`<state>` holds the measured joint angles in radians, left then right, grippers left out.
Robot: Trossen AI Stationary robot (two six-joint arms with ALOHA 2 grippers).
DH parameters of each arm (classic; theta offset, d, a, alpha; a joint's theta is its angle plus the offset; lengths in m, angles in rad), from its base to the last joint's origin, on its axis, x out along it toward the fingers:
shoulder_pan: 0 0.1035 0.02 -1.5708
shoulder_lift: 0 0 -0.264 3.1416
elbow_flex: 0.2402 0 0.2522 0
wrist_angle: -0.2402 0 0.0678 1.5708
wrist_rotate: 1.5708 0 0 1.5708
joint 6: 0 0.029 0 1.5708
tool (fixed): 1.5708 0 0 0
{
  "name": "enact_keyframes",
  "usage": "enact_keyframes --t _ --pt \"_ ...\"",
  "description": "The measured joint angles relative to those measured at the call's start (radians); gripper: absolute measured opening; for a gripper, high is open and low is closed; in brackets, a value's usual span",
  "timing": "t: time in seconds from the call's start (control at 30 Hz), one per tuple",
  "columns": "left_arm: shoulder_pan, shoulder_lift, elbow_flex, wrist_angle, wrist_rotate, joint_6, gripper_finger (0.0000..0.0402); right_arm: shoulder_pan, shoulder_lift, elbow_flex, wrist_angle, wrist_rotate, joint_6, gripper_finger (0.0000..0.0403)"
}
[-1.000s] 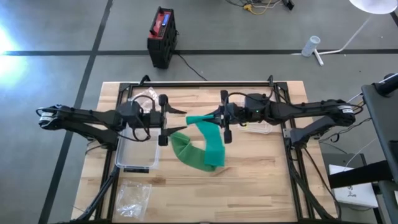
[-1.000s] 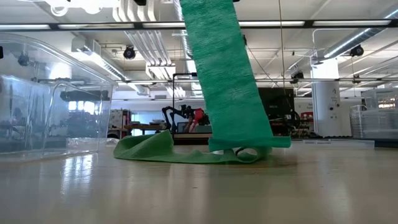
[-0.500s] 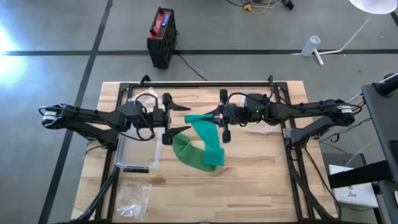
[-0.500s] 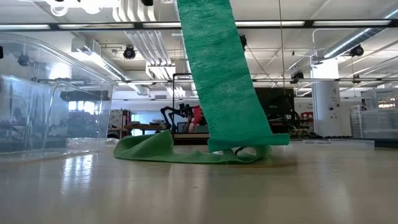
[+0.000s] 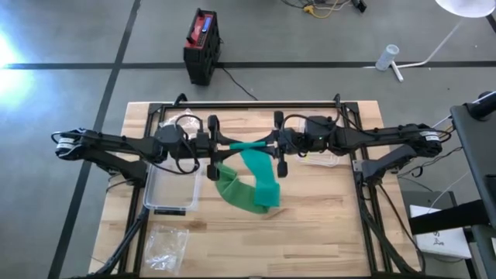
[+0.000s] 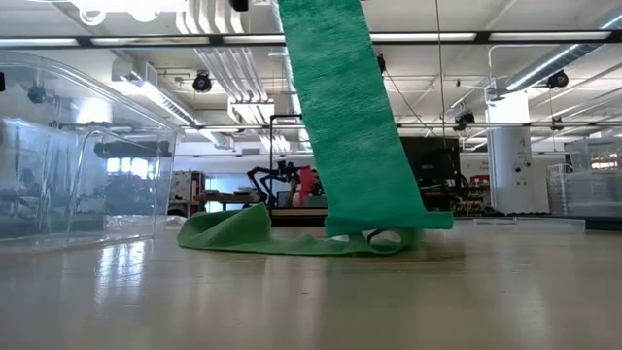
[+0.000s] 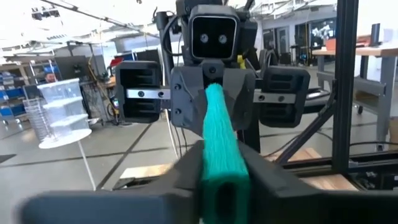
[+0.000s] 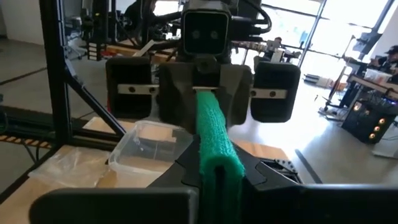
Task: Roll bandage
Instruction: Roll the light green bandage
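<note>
Both grippers are pinching the green bandage point(image 5: 249, 146) stretched between them: left gripper point(image 5: 229, 145) and right gripper point(image 5: 263, 143), face to face above the table point(image 5: 325, 225). The rest hangs down, looks like it pools in loose folds.

We list, on the table point(image 5: 325, 225): the bandage point(image 5: 256, 182) at centre, one end raised between the left gripper point(image 5: 229, 145) and right gripper point(image 5: 262, 144), the rest lying on the tabletop below them. A tub point(image 5: 170, 186) sits left of the bandage, a bag point(image 5: 165, 246) at the near left corner. A case point(image 5: 201, 45) stands on the floor behind.
</note>
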<state>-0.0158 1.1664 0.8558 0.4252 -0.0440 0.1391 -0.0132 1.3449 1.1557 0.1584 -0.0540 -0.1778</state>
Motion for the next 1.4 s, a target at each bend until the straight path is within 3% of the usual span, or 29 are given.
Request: enact_keyframes --t 0.07,0.23,0.4,0.63,0.87,1.03,1.23,1.4 --pt "0.0 -0.007 0.0 -0.004 0.0 -0.001 0.0013 0.0 0.0 0.0 -0.007 -0.002 0.006 0.0041" --pt "0.001 -0.031 0.0 -0.011 -0.027 0.0 0.0028 0.002 0.0 0.0 -0.012 -0.001 0.002 0.0079" --pt "0.001 -0.036 0.0 -0.007 -0.035 0.038 0.0008 0.008 -0.008 0.0 -0.061 -0.007 -0.004 0.0132" --pt "0.001 -0.032 0.0 -0.011 -0.047 0.105 0.0013 0.04 -0.021 -0.006 -0.14 0.029 0.005 0.0196" --pt "0.001 -0.024 -0.033 0.005 -0.035 0.073 0.0011 0.058 -0.003 -0.149 -0.013 0.088 0.121 0.0225" --pt "0.001 -0.025 -0.098 0.177 0.037 0.022 0.0011 0.057 -0.017 -0.22 0.079 0.177 0.145 0.0234" --pt "0.001 -0.014 -0.155 0.329 0.039 -0.025 0.0011 0.093 -0.092 -0.199 0.082 0.199 -0.04 0.0229" --pt "0.001 0.0 -0.173 0.346 0.039 -0.098 0.0011 0.157 -0.109 -0.143 0.051 0.345 -0.312 0.023"
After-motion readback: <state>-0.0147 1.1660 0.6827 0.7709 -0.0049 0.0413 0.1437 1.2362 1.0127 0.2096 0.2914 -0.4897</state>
